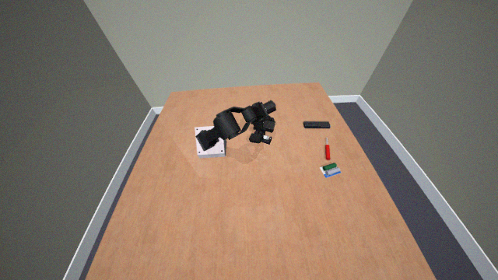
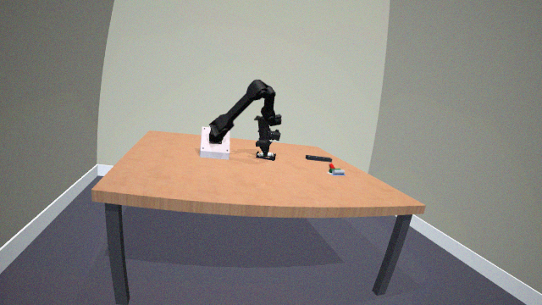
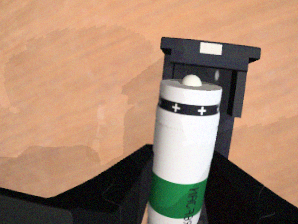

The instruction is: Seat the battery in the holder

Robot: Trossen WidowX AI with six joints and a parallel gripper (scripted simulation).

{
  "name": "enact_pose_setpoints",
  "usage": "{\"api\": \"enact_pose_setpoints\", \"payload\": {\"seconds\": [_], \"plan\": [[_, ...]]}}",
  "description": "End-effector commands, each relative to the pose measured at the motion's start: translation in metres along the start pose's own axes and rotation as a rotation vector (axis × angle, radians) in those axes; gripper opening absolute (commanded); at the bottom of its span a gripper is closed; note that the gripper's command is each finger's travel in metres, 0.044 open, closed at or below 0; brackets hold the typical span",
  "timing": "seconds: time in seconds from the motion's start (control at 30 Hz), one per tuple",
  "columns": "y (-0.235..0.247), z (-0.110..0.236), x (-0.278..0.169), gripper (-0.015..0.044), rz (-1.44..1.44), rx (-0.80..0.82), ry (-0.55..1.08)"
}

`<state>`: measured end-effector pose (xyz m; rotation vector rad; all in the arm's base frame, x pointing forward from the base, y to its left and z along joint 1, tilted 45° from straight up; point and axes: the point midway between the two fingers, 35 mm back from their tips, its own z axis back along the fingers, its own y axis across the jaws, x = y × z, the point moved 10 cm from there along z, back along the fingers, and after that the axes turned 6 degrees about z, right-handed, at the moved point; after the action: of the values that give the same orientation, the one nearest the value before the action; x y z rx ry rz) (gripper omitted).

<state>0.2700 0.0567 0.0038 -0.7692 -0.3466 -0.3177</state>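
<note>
The battery [image 1: 267, 138] [image 2: 268, 155] [image 3: 185, 135] is white with a green band and a black band of plus signs. My gripper [image 1: 261, 138] [image 2: 265, 152] [image 3: 180, 156] is shut on its body. The black holder [image 1: 268, 141] [image 2: 271, 158] [image 3: 230, 58] stands on the table beneath it. In the wrist view the terminal end points at the holder's end wall, with a gap between them, and the battery leans slightly across the holder's line. It is tilted, its terminal end raised above the holder. The spring and the flat end are hidden; I cannot tell how deep the battery sits.
To the right are a black bar [image 1: 317, 124] [image 2: 318, 158], a red-handled screwdriver [image 1: 327, 152], and a green cylinder [image 1: 330, 166] beside a grey cylinder [image 1: 333, 171] [image 2: 339, 172] on a blue and white piece. The arm's white base [image 1: 211, 153] [image 2: 215, 149] stands left of the holder.
</note>
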Motion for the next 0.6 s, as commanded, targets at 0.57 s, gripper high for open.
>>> {"api": "enact_pose_setpoints", "payload": {"seconds": [0.57], "plan": [[-0.009, -0.006, 0.017, 0.0076, -0.015, 0.030, 0.207]]}}
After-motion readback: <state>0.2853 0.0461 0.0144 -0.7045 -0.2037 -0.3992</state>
